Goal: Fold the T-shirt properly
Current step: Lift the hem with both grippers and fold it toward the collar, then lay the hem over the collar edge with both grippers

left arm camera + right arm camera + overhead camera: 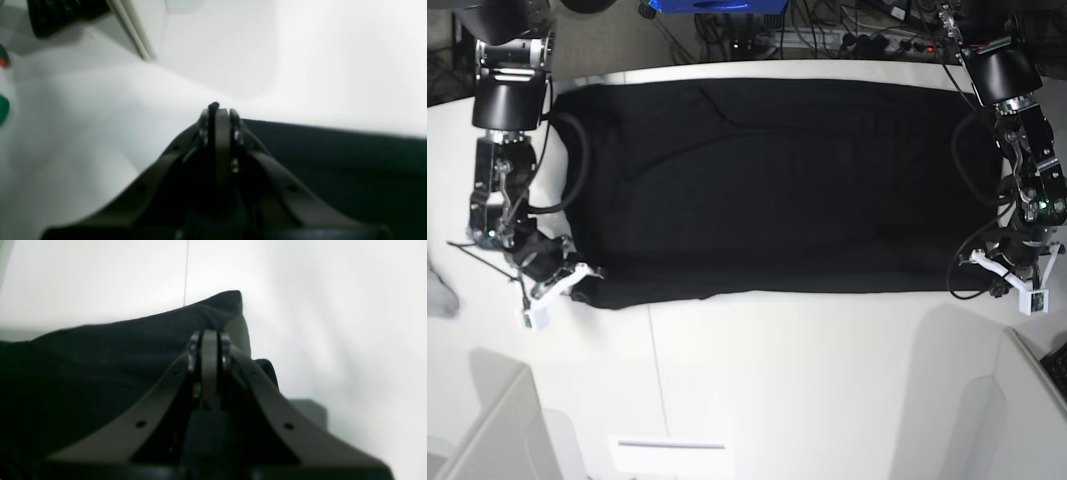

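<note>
The black T-shirt [767,190] lies spread wide across the white table [807,380], plain black side up. My right gripper [577,280] is at its front left corner in the base view. In the right wrist view this gripper [210,335] is shut on the T-shirt [100,356], and a corner of cloth sticks up past the tips. My left gripper [975,272] is at the shirt's front right corner. In the left wrist view it [218,111] is shut, with a sliver of the black T-shirt [333,160] pinched between the tips.
A small grey cloth scrap [437,290] lies at the table's left edge. White partitions stand at the front left [487,430] and front right [1027,400]. Cables and a blue object [717,5] lie behind the table. A black object [63,13] shows in the left wrist view.
</note>
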